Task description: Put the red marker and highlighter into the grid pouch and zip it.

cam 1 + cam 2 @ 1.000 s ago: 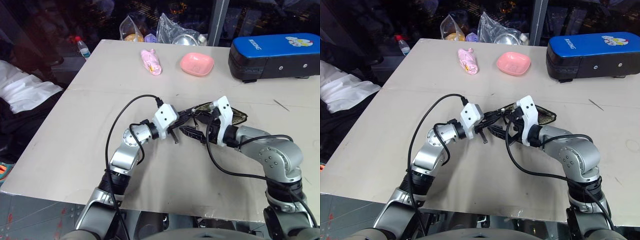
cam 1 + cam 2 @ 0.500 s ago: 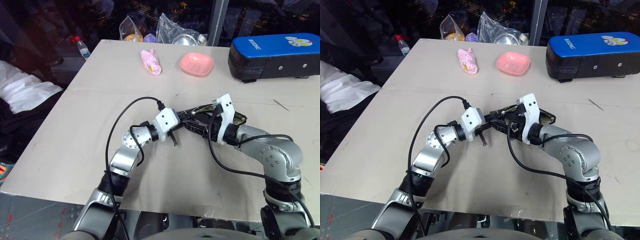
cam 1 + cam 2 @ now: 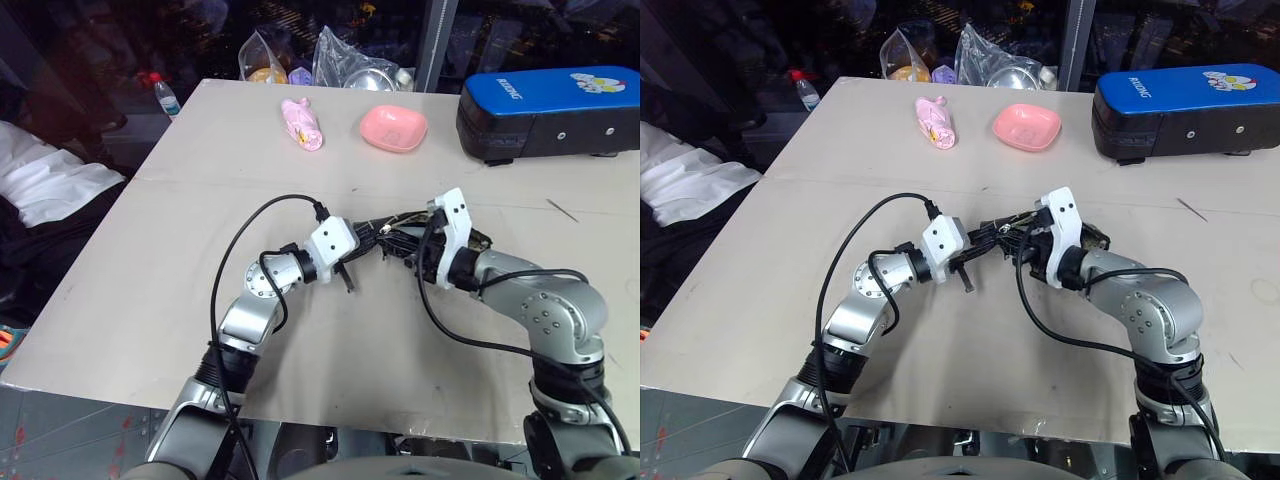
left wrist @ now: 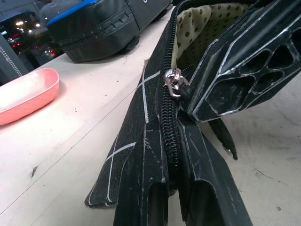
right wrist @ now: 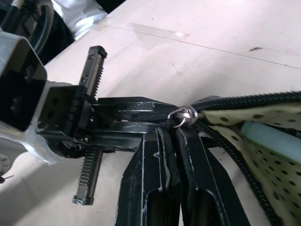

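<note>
Both claws clamped on the grid pouch (image 4: 141, 141), left claw (image 4: 171, 188) pinning its end, right claw (image 5: 171, 136) nipping the zipper pull (image 5: 182, 115): zipping step, needing a steady drag along the open mouth.

The grid pouch (image 3: 455, 237) lies near the middle of the table (image 3: 150, 250), with the left gripper (image 3: 368, 240) at its left end and the right gripper (image 3: 400, 243) just right of it, at the zipper slider (image 5: 182, 114); the highlighter (image 5: 273, 141) lies inside the pouch. Far across the table, from left to right, lie a small wrapped packet (image 3: 303, 123), a shallow dish (image 3: 394, 128) and a big case (image 3: 548, 110) at the far right edge. Behind the packet and dish, at the far edge, stand plastic bags (image 3: 330, 60), and a bottle (image 3: 163, 93) stands beyond the far left corner.
</note>
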### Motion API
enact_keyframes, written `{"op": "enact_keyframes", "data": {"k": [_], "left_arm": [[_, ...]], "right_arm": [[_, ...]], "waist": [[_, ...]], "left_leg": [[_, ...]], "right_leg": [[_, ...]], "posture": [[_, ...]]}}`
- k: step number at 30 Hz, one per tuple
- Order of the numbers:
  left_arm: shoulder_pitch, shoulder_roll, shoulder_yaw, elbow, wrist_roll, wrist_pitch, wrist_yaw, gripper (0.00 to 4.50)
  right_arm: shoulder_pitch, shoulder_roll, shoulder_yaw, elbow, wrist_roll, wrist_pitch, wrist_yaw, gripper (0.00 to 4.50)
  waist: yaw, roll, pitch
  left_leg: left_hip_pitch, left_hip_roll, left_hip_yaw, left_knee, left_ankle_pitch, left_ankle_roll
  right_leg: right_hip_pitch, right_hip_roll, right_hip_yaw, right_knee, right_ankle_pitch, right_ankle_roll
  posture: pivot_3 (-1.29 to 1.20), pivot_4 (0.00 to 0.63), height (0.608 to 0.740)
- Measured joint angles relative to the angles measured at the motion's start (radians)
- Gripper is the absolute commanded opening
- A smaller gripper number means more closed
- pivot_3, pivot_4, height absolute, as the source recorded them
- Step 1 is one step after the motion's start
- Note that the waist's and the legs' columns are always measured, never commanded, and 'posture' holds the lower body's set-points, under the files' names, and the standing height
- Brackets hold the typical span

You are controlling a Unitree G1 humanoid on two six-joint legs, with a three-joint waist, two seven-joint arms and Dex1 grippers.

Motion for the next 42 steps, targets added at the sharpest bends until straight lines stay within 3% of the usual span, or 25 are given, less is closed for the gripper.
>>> {"op": "enact_keyframes", "data": {"k": [15,25,42], "left_arm": [[0.003,0.000,0.000,0.017,0.022,-0.018,0.034,0.00],[0.005,0.003,0.001,0.030,0.037,-0.023,0.073,0.00],[0.008,0.004,-0.017,0.031,0.056,-0.030,0.092,0.00]], "right_arm": [[0.057,-0.150,0.003,-0.011,-0.024,-0.066,0.004,0.06],[0.081,-0.249,-0.075,0.055,-0.047,-0.115,0.012,0.06],[0.075,-0.295,-0.109,0.170,-0.079,-0.197,0.014,0.06]], "waist": [[0.001,0.000,0.000],[-0.001,0.000,0.000],[0.001,0.000,0.000]], "left_leg": [[0.000,0.000,0.000,-0.001,-0.001,0.002],[0.000,0.000,0.000,-0.001,-0.001,0.002],[0.000,0.000,0.000,-0.002,0.000,-0.001]], "right_leg": [[0.000,0.000,0.000,-0.001,0.000,0.000],[0.000,0.000,0.000,-0.001,0.000,0.000],[0.000,0.000,0.000,-0.002,0.000,0.000]], "posture": [[0.00,0.150,0.725],[0.00,0.150,0.725],[0.00,0.150,0.725]]}}
